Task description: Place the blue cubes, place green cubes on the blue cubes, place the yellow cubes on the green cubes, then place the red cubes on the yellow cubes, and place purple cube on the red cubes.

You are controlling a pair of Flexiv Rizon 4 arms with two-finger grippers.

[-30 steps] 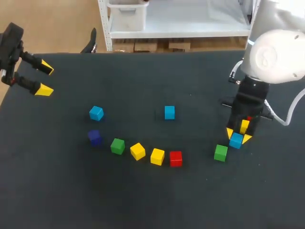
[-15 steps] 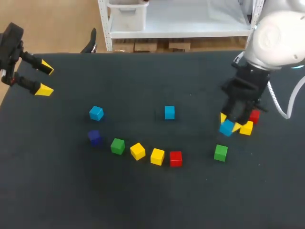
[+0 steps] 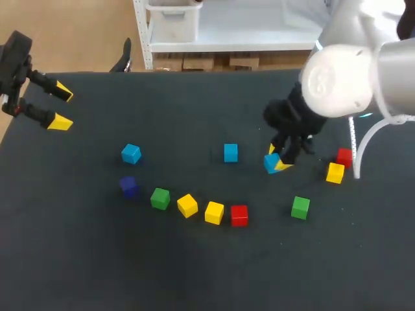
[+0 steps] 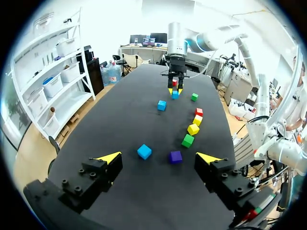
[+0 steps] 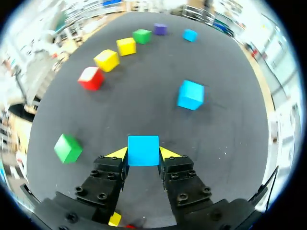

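My right gripper (image 3: pixel 277 163) is shut on a blue cube (image 5: pixel 143 150) and holds it just above the table, right of the middle. A second blue cube (image 3: pixel 231 153) lies a little to its left, ahead of the fingers in the right wrist view (image 5: pixel 191 95). A third blue cube (image 3: pixel 131 153) sits further left, above the purple cube (image 3: pixel 128 186). A row runs rightward: green cube (image 3: pixel 160 198), two yellow cubes (image 3: pixel 187 205) (image 3: pixel 214 212), red cube (image 3: pixel 239 215). My left gripper (image 3: pixel 58 107) hangs open and empty at the far left edge.
Right of the held cube lie a green cube (image 3: pixel 300 207), a yellow cube (image 3: pixel 335 173) and a red cube (image 3: pixel 344 157). The dark table (image 3: pixel 194 272) has bare surface along its front and back.
My right gripper has lifted the blue cube from beside the right-hand yellow cube and carried it left toward the middle. The left arm has not moved.
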